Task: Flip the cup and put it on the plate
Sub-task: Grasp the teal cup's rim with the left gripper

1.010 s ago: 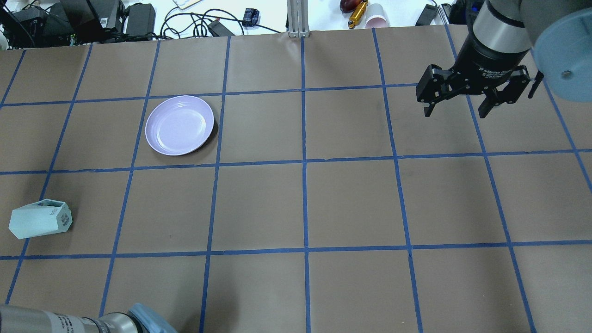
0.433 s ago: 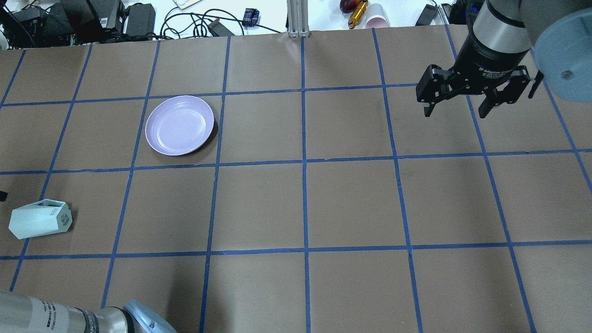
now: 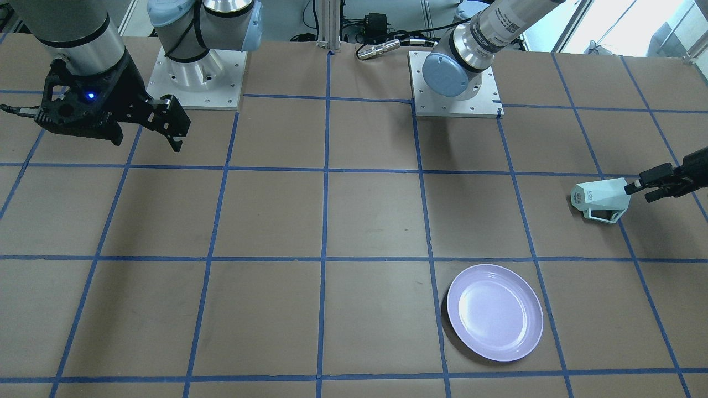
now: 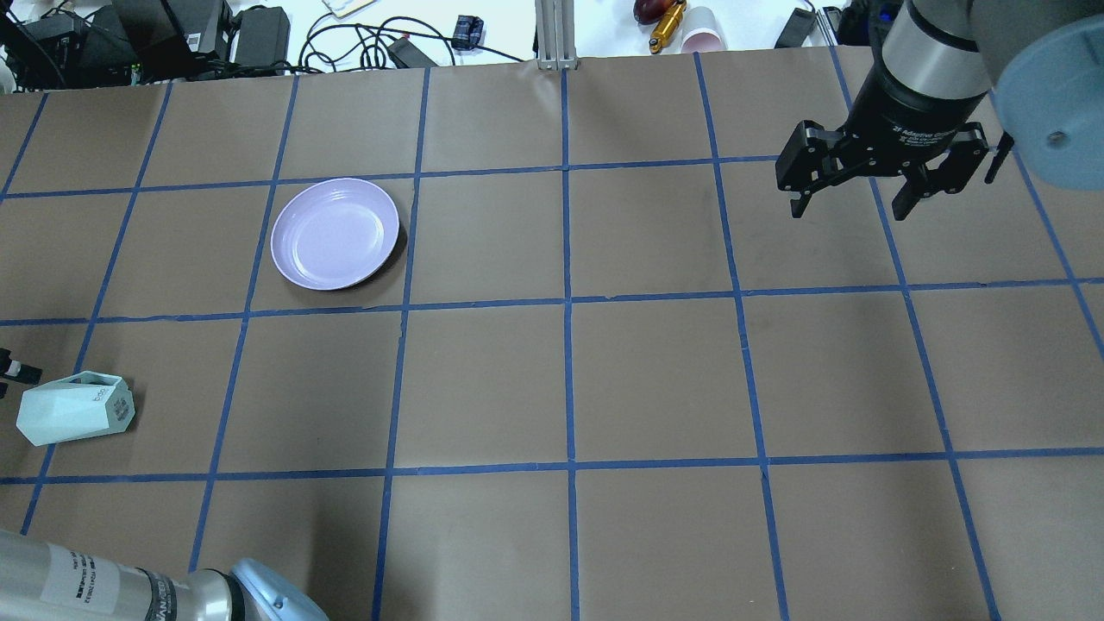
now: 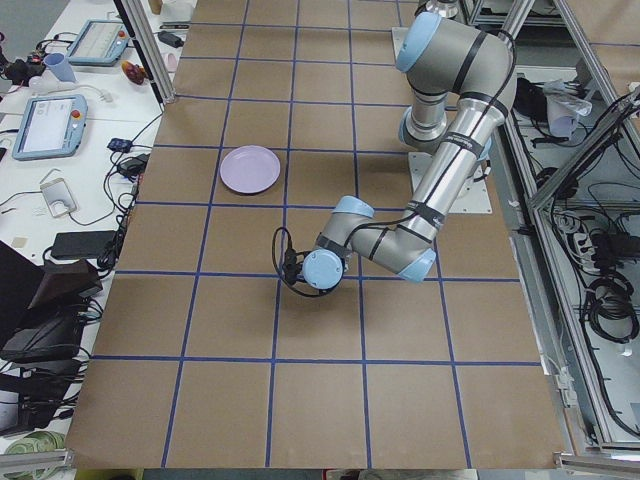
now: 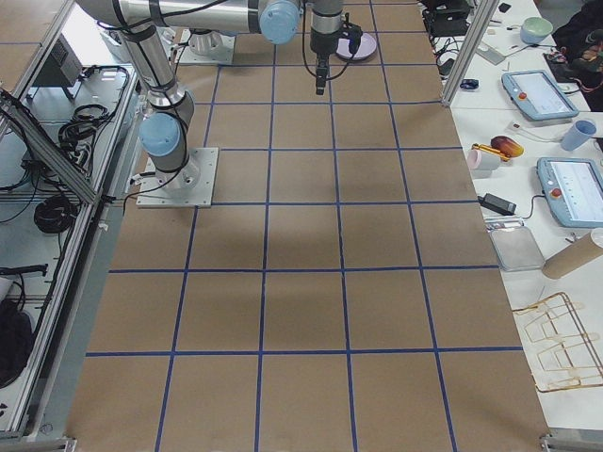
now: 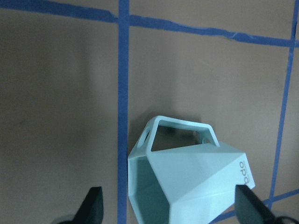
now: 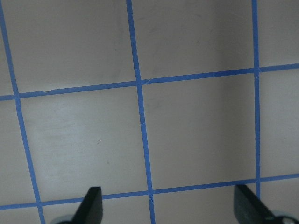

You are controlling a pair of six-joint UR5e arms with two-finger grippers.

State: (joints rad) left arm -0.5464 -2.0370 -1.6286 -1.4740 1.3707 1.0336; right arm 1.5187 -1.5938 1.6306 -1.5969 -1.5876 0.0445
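The mint-green cup [image 4: 76, 407] lies on its side near the table's left edge, handle toward the far side. It also shows in the front view [image 3: 602, 198]. In the left wrist view the cup [image 7: 191, 186] lies with its open rim toward the camera, between the two spread fingertips. My left gripper [image 3: 641, 189] is open, low, right at the cup's rim end; only a fingertip [image 4: 21, 373] shows overhead. The lavender plate [image 4: 335, 233] sits empty, well beyond the cup. My right gripper [image 4: 849, 207] is open and empty, high over the far right.
Cables, power bricks and a pink cup [image 4: 703, 34] lie beyond the table's far edge, beside an aluminium post [image 4: 552, 34]. The two arm bases [image 3: 193, 77] [image 3: 453, 83] stand at the robot side. The left arm's elbow [image 4: 259, 595] hangs over the near left corner.
My left gripper has come in from the table's left edge toward the cup's rim end, and the left elbow has shifted. The cup, plate and right arm have not moved.
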